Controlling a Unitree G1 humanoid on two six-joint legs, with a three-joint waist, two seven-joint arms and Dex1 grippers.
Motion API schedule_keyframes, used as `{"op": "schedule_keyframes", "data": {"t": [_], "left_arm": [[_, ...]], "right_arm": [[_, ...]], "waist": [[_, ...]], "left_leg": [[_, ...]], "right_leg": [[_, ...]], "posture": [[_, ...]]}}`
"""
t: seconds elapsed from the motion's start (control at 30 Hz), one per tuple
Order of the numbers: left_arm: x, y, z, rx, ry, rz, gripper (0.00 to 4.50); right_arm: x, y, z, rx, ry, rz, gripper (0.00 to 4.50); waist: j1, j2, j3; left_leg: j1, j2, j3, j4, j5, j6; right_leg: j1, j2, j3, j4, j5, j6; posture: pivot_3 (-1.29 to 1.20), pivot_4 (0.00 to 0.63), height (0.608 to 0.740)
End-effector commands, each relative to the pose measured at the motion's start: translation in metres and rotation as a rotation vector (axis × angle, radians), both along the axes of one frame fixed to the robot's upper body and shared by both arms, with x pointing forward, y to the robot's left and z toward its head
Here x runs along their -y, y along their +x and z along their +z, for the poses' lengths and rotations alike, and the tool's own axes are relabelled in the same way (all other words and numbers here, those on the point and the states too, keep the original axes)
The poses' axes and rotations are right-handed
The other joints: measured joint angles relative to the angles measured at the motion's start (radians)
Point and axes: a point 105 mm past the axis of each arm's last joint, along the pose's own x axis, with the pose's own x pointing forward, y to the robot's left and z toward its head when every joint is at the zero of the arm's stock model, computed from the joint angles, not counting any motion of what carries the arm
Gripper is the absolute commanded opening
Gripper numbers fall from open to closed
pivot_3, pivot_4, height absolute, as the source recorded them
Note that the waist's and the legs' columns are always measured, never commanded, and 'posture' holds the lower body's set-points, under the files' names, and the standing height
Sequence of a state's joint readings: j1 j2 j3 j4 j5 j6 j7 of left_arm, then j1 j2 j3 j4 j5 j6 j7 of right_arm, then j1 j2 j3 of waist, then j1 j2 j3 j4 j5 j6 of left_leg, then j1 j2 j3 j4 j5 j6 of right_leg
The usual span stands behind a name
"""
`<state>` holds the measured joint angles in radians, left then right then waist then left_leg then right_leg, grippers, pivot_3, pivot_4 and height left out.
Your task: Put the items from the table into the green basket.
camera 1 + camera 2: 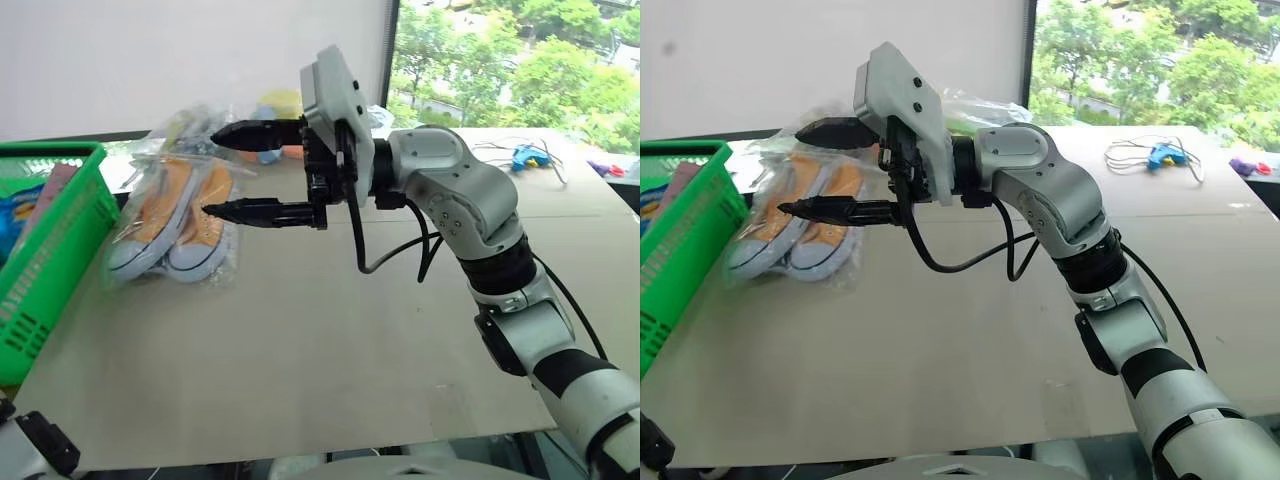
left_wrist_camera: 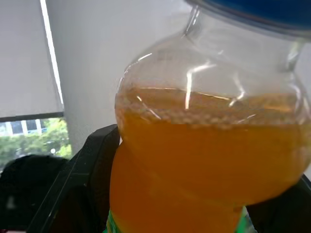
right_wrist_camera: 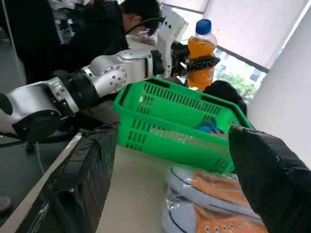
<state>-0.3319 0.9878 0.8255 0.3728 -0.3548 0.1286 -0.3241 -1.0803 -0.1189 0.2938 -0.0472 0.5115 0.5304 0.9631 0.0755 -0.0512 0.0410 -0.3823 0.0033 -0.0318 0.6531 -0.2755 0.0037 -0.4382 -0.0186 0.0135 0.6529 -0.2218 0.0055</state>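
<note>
In the right wrist view my left gripper is shut on the orange drink bottle with a blue cap and holds it upright above the green basket. The bottle sits close between the black fingers in the left wrist view. My right gripper points left over the table, open and empty, just above the clear-bagged orange sneakers. A clear bag of pastel foam blocks lies behind it, partly hidden. A pink packet lies in the basket.
A blue pack also lies in the basket. A blue tool with a white cable and a small purple thing sit at the table's far right. A person sits behind the left arm.
</note>
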Motion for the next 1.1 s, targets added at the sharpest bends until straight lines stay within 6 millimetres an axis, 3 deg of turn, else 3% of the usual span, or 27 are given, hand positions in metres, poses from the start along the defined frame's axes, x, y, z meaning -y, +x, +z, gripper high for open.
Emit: {"op": "schedule_keyframes", "data": {"t": [0.03, 0.07, 0.1, 0.13, 0.17, 0.5, 0.87, 1.1], "left_arm": [[-0.006, -0.014, 0.019, -0.011, 0.153, 0.030, 2.87], [-0.009, -0.015, 0.014, -0.018, 0.141, 0.025, 2.87], [-0.010, -0.015, 0.012, -0.019, 0.133, 0.020, 3.97], [-0.010, -0.013, 0.010, -0.017, 0.124, 0.011, 4.38], [-0.009, -0.010, 0.009, -0.015, 0.122, -0.001, 4.48], [0.025, 0.014, 0.002, 0.019, 0.093, -0.201, 4.48], [0.042, 0.022, -0.002, 0.031, 0.059, -0.278, 4.48], [0.086, 0.038, -0.007, 0.028, 0.037, -0.441, 4.48]], "right_arm": [[0.002, -0.007, 0.011, 0.064, 0.019, 0.035, 3.88], [0.003, -0.008, 0.011, 0.065, 0.016, 0.039, 3.88], [0.004, -0.008, 0.011, 0.064, 0.014, 0.040, 3.88], [0.005, -0.008, 0.011, 0.064, 0.013, 0.038, 3.88], [0.006, -0.008, 0.011, 0.065, 0.012, 0.034, 3.88], [0.009, 0.009, 0.003, 0.061, -0.017, -0.089, 3.88], [0.007, 0.018, 0.003, 0.034, -0.008, -0.146, 3.88], [0.009, 0.021, 0.008, -0.022, 0.024, -0.172, 3.88]], "waist": [[0.009, -0.001, -0.001], [0.012, -0.002, -0.001], [0.017, -0.002, -0.001], [0.019, -0.003, -0.002], [0.021, -0.003, -0.002], [0.009, 0.000, -0.002], [-0.010, 0.000, -0.002], [-0.009, -0.001, -0.002]], "left_leg": [[-0.001, -0.001, -0.001, 0.000, 0.000, 0.000], [-0.001, -0.001, -0.001, 0.000, 0.000, 0.000], [-0.001, -0.002, -0.001, 0.000, 0.000, 0.000], [-0.001, -0.002, -0.001, 0.000, 0.000, 0.001], [-0.001, -0.002, -0.002, 0.000, -0.001, 0.002], [0.004, 0.002, -0.004, 0.000, 0.004, -0.005], [0.004, 0.002, -0.004, 0.000, 0.004, -0.005], [0.004, 0.002, -0.004, 0.001, 0.004, -0.005]], "right_leg": [[0.000, -0.001, -0.001, -0.001, 0.000, 0.000], [0.000, -0.002, -0.001, -0.001, 0.000, 0.000], [0.000, -0.003, -0.002, -0.001, 0.000, 0.000], [0.000, -0.003, -0.002, 0.000, 0.000, 0.000], [0.001, -0.003, -0.004, 0.000, 0.000, 0.000], [0.001, 0.003, -0.006, 0.010, 0.002, -0.006], [0.001, 0.003, -0.006, 0.010, 0.002, -0.006], [0.001, 0.003, -0.005, 0.011, 0.002, -0.006]], "posture": [[0.19, 0.000, 0.740], [0.19, 0.000, 0.740], [0.19, 0.000, 0.740], [0.19, 0.000, 0.740], [0.19, 0.000, 0.740], [0.18, 0.000, 0.740], [0.17, 0.000, 0.740], [0.17, 0.000, 0.740]]}}
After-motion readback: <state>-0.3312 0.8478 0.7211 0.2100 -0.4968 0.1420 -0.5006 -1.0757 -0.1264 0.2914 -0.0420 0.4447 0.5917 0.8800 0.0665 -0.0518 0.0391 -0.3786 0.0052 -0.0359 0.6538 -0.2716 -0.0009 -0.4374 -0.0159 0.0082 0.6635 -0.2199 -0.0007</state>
